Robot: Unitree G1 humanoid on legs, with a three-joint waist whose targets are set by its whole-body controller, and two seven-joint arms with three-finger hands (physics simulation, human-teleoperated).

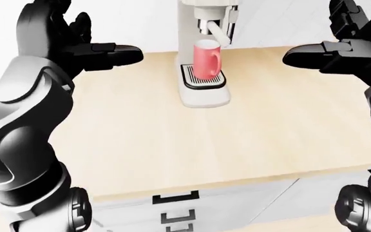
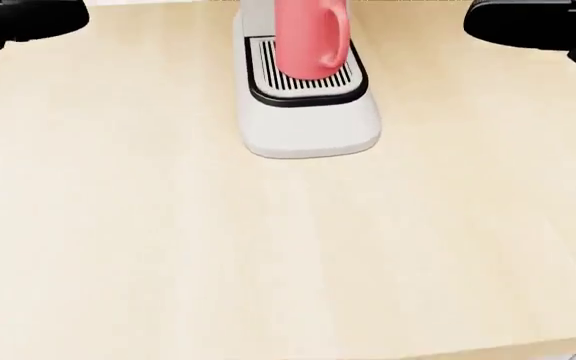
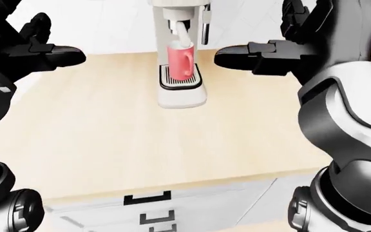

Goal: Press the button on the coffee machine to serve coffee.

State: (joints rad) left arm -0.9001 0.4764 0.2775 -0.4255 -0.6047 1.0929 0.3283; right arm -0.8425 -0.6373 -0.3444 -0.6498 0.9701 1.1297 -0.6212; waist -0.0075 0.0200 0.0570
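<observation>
Pale wooden table [image 2: 168,247] carries the coffee machine [image 1: 206,19], a pink mug [image 1: 206,59] on its drip tray. Left hand [image 1: 85,46] and right hand [image 3: 269,55] hover either side of the machine, fingers spread, holding nothing. No button shows; a blind reach may topple the mug.

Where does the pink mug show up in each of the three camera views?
Left-eye view: the pink mug stands top centre, under the spout.
Head view: the mug is at the top edge, cut off above, just right of centre.
Right-eye view: the mug is top centre, slightly left of the middle.
Shared landmark: the black-rimmed drip tray of the white coffee machine, which the mug stands on in all three.
</observation>
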